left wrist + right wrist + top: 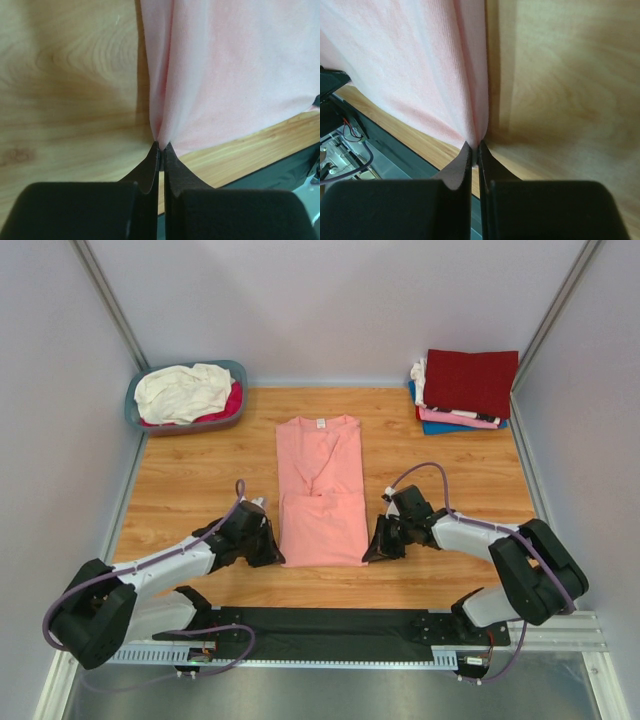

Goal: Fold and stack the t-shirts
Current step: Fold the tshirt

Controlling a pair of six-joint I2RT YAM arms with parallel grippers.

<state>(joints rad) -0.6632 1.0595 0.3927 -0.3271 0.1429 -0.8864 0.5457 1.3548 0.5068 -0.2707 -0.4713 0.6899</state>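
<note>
The salmon-pink t-shirt (pixel 320 502) lies flat at the middle of the desk (pixel 190 480). My left claw (pixel 161 146) and right claw (pixel 475 145) each pinch one near hem corner. The cloth looks light and limp, so I grip the corners and lift evenly.

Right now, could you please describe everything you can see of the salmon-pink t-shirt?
The salmon-pink t-shirt is soft knit cloth, lying flat on the wooden table as a narrow strip, sleeves folded in, collar at the far end. The left gripper and right gripper are shut on its near corners, puckering it.
</note>
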